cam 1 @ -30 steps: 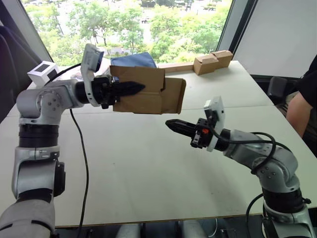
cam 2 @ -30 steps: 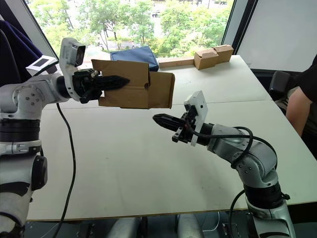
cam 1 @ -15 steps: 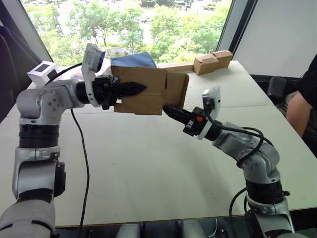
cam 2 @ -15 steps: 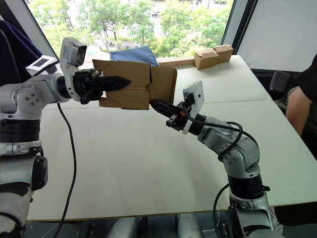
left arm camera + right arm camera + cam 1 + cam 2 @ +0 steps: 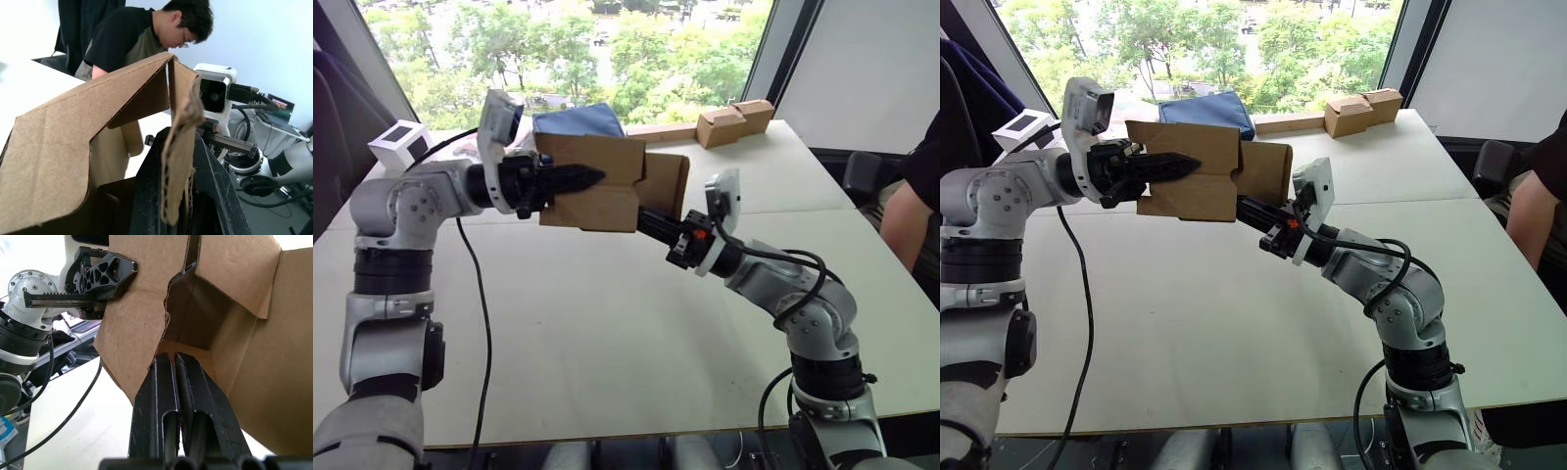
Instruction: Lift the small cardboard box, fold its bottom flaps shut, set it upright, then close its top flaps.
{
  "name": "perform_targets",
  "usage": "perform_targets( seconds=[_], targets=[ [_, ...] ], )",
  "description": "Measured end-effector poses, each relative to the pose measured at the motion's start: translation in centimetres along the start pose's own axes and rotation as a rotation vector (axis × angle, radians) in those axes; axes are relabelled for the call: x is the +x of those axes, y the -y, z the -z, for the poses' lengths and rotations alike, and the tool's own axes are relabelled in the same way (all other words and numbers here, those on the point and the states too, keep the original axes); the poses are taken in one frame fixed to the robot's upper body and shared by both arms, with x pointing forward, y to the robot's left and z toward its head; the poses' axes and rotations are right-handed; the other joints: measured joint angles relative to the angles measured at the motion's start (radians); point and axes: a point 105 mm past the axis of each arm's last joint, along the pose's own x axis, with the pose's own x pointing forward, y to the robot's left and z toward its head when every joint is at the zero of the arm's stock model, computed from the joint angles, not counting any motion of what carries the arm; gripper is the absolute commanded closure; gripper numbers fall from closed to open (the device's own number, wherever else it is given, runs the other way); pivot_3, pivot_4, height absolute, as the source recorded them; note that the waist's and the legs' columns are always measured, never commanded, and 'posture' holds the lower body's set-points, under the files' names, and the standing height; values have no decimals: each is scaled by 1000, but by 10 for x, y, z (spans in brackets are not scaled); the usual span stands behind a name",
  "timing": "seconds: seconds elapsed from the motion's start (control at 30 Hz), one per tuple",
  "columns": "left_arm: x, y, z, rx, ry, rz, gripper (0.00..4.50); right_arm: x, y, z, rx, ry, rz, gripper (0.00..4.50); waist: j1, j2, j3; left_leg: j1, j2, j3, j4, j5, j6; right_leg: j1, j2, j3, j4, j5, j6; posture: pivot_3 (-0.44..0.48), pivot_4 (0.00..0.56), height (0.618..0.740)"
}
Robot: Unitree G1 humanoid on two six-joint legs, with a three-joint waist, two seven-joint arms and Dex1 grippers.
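Note:
The small cardboard box (image 5: 607, 186), plain brown, hangs on its side above the table with its open end and loose flaps turned to the right. My left gripper (image 5: 590, 177) is shut on the box's front wall, and the left wrist view has that corrugated wall (image 5: 178, 147) clamped between its fingers. My right gripper (image 5: 175, 363) is shut with nothing in it. Its tips poke into the box's open end from below right, beside a hanging flap (image 5: 142, 328).
At the back right of the white table (image 5: 607, 333) lie pale tan notched boxes (image 5: 734, 121) and a long strip (image 5: 661, 130). A blue bag (image 5: 578, 119) sits behind the held box, a white cube box (image 5: 399, 143) at the far left. A person (image 5: 913, 196) sits at the right edge.
My right gripper has risen up and to the left from over the table, and its shut tips have gone into the box's open end. My left arm has stayed nearly still, holding the box.

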Motion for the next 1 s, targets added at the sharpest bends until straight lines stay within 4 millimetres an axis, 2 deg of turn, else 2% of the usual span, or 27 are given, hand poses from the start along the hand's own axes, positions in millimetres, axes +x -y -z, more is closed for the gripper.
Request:
perform_targets(
  seconds=[0.13, 0.27, 0.47, 0.53, 0.6, 0.7, 0.8, 0.9, 1.0],
  targets=[
    [0, 0, 0, 1, 0, 1, 4500, -1, 0, -2, -21, -9, -11, 4396, 0, 0, 0, 0, 0, 0, 0, 0, 0, 0, 0, 0, 0, 0, 0, 0, 150, 740],
    [-1, 0, 0, 3, 0, -2, 4500, -13, 4, -7, -37, -41, -18, 4396, 2, 0, 0, 0, 0, 0, 0, 0, 0, 0, 0, 0, 0, 0, 0, 0, 150, 740],
    [-1, 0, -1, 6, -1, -7, 4500, -39, 13, -42, -68, -2, 6, 4396, 2, 0, 0, 0, 0, 0, 0, 0, 0, 0, 0, 0, 0, 0, 0, 0, 150, 740],
    [-1, 0, -1, 7, 0, -7, 4500, -45, 21, -52, -68, 36, 42, 4396, 1, 0, 0, 0, 0, 0, 0, 0, 0, 0, 0, 0, 0, 0, 0, 0, 150, 740],
    [-1, -1, -1, 14, 2, -8, 4500, -53, 43, -57, -61, 75, 144, 4396, 1, 0, 0, 0, 0, 0, 0, 0, 0, 0, 0, 0, 0, 0, 0, 0, 150, 740],
    [-1, -1, -2, 21, 5, -8, 4500, -64, 75, -50, -56, 72, 297, 4396, 1, 0, 0, 0, 0, 1, 0, 0, 0, 0, 0, 0, 0, 0, 0, 0, 150, 740],
    [-1, -1, -2, 21, 6, -8, 4500, -62, 91, -34, -83, 7, 371, 4396, 1, 0, 0, 0, 0, 1, 0, 0, 0, 0, 0, 0, 0, 0, 0, 0, 150, 740],
    [0, 0, -2, 21, 7, -6, 4500, -50, 93, -14, -51, -23, 363, 4396, -3, 0, 0, 0, 0, 1, 0, 0, 0, -1, 0, 1, 0, 0, 0, 0, 150, 740],
    [1, 0, -2, 21, 8, -4, 4500, -36, 85, -9, -26, -1, 315, 4396, -2, 0, 0, 0, 0, 1, 0, 0, 0, -1, 0, 1, 0, 0, 0, 0, 150, 740]
  ],
)
